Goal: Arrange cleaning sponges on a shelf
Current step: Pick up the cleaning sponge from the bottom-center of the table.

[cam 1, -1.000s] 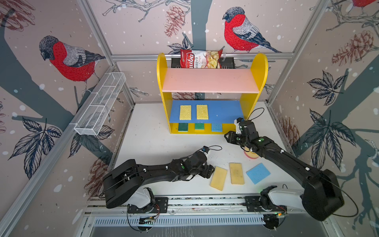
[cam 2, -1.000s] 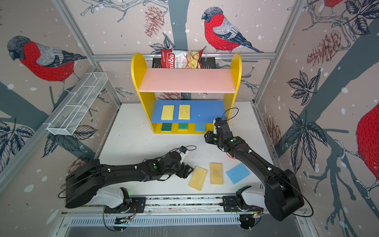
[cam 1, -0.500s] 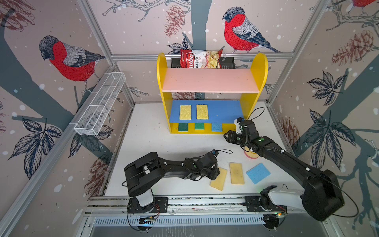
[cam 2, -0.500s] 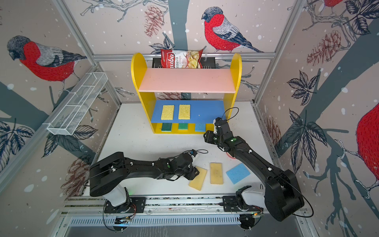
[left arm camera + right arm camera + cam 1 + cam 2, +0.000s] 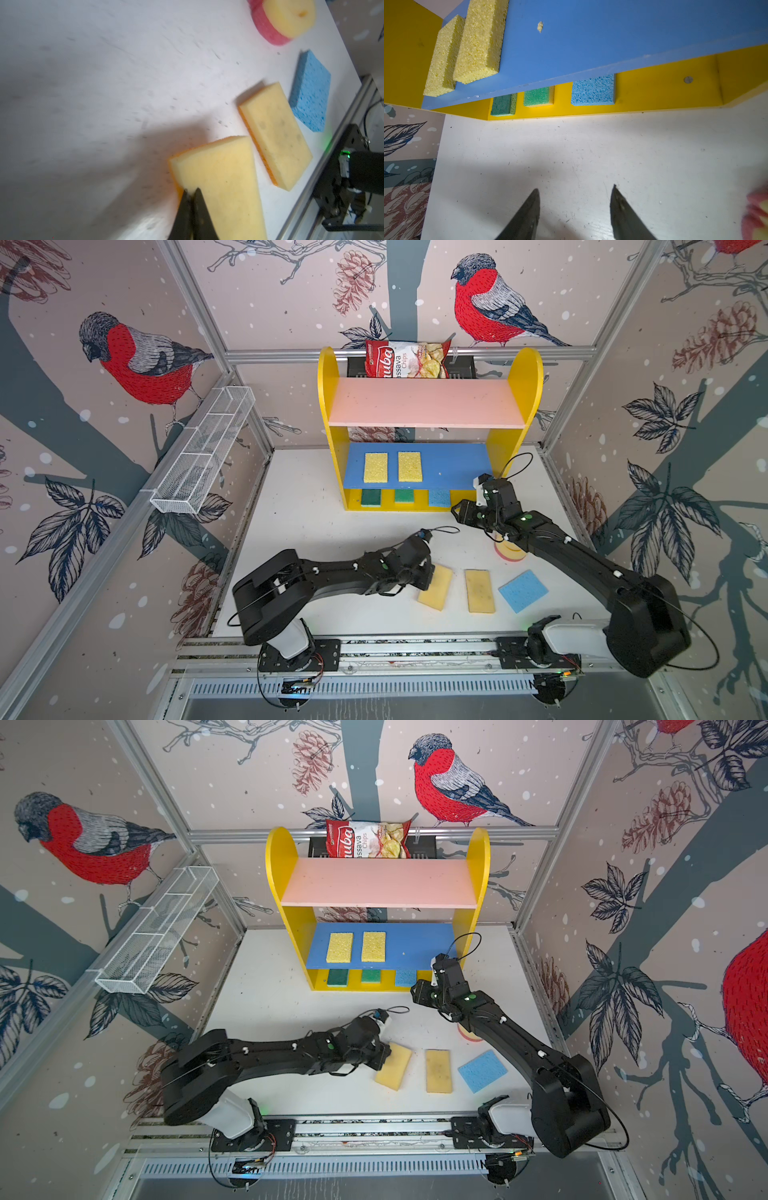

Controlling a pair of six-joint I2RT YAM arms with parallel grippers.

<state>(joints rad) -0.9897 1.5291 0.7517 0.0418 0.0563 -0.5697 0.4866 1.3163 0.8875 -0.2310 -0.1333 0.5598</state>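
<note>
Roughly halfway: the shelf [image 5: 457, 468] holds five, two yellow sponges [image 5: 375, 467] on its blue board, two green sponges [image 5: 370, 497] and a blue sponge [image 5: 439, 498] on its base. Four lie on the worktop [image 5: 332, 531]; left gripper [image 5: 191, 190] clamps one tan sponge [image 5: 220, 176], right gripper [image 5: 575, 192] apart, empty.

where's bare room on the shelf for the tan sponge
Pink top board: wholly bare. Blue middle board: free right of the two yellow sponges. Yellow base: crowded left, gap right of the light blue sponge.

Both top views look down from six o'clock over the whole table [image 5: 316, 531]. Wrist cameras sit close: left over a tan-yellow sponge [image 5: 218, 176], right facing the shelf [image 5: 612, 37].
</note>
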